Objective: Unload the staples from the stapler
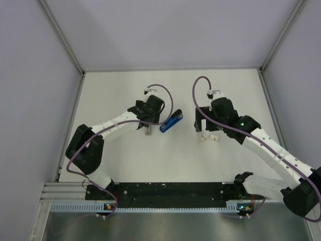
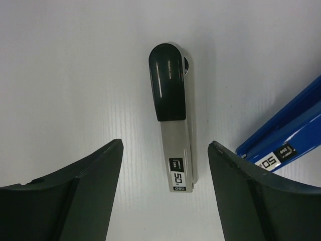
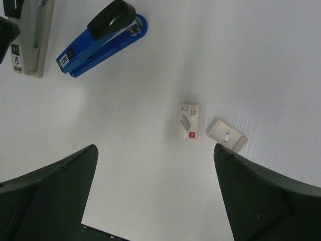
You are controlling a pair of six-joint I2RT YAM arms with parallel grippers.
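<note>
The blue stapler (image 1: 170,121) lies flat mid-table, between the two arms, with its black top showing (image 3: 100,37). My left gripper (image 1: 146,123) is open just left of it, its fingers either side of a grey stapler (image 2: 176,130) and not touching it. The blue stapler (image 2: 286,140) shows just outside the right finger (image 2: 251,196). My right gripper (image 1: 207,128) is open over two small pale packs of staples (image 3: 188,122) (image 3: 227,135) lying side by side. Nothing is between its fingers (image 3: 155,148).
The grey stapler (image 1: 147,131), black-capped and labelled, lies beside the blue stapler (image 3: 27,37). Grey walls enclose the white table (image 1: 125,165) on three sides. A black rail (image 1: 165,190) with the arm bases runs along the near edge.
</note>
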